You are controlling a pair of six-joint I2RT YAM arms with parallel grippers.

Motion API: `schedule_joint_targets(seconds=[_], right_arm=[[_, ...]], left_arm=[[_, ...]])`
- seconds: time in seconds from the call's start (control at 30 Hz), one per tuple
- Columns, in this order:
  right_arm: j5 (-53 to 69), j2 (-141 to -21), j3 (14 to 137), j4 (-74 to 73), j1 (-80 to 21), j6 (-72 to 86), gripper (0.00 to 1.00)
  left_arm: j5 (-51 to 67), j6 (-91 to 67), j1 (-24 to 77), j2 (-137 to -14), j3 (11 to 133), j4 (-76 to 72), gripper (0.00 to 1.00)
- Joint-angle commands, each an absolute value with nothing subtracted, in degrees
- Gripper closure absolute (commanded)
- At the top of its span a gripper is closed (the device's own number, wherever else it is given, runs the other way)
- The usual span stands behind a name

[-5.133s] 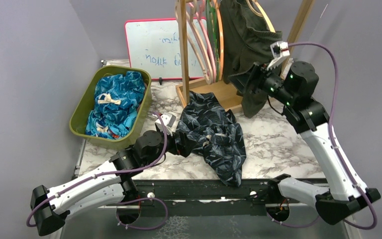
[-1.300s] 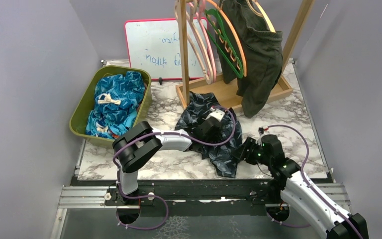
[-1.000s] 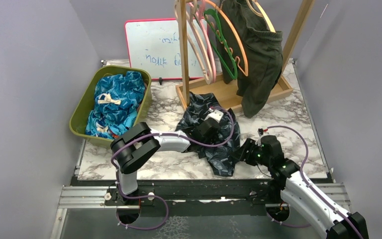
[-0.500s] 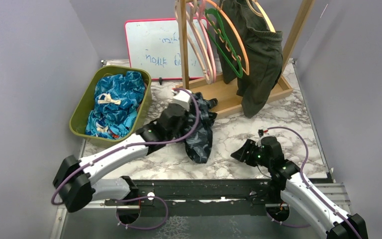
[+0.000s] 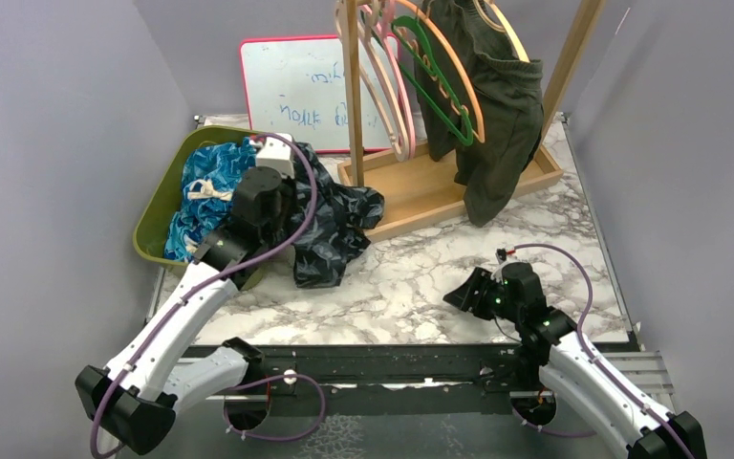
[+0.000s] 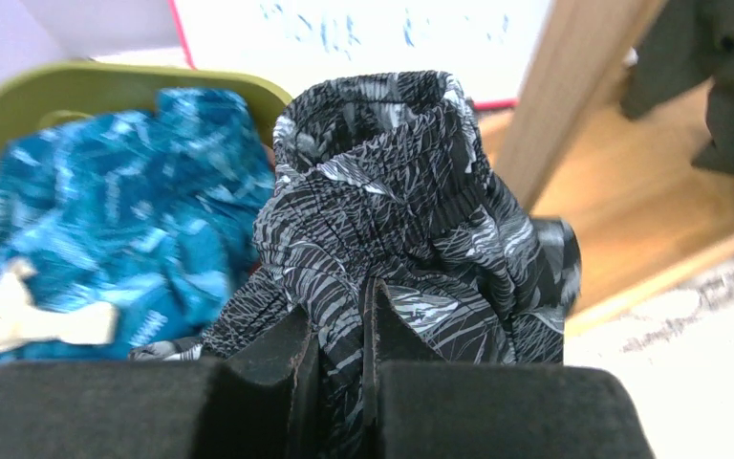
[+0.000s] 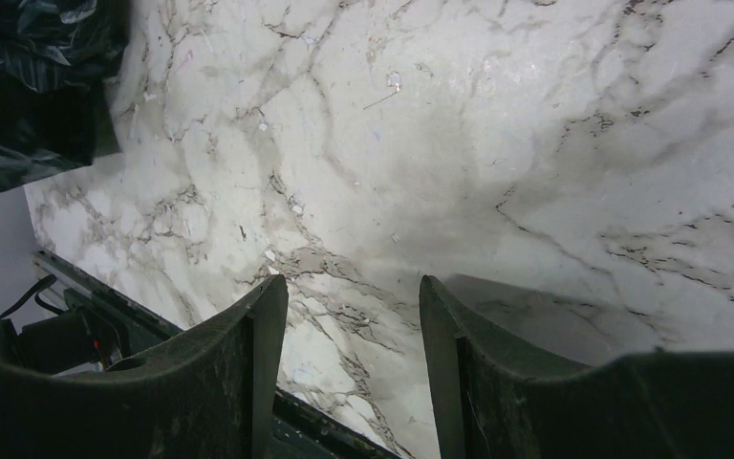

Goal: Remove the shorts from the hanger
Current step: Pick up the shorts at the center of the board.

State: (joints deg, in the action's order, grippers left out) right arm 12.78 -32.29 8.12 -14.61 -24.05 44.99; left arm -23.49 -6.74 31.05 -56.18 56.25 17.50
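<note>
Left jaws pinch dark navy leaf-print cloth shorts (image 6: pixel 392 210) over the olive-green plastic bin's (image 6: pixel 86 76) rim; right jaws gape empty above white marble tabletop (image 7: pixel 535 143).

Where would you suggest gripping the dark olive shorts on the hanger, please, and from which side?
Probably the loose lower leg of the olive shorts, approached from the near right by the open right gripper. That cloth hangs free, while the empty hangers crowd its left side.
</note>
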Motion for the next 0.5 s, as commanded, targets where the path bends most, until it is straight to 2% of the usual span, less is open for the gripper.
schedule_joint_targets(seconds=[0.0, 0.23, 0.47], right_arm=[[13.4, -31.7, 7.3, -13.3, -24.2, 45.1, 0.44], [13.4, -31.7, 7.2, -12.9, -24.2, 45.1, 0.44], [13.7, -31.7, 7.0, -12.7, -24.2, 44.9, 0.44]], left_arm=[[-22.2, -2.8, 25.9, -55.6, 64.2, 20.2, 1.00], [-24.5, 2.4, 16.8, -59.4, 81.1, 23.1, 1.00], [-39.3, 13.2, 13.2, -61.6, 92.0, 14.8, 1.00]])
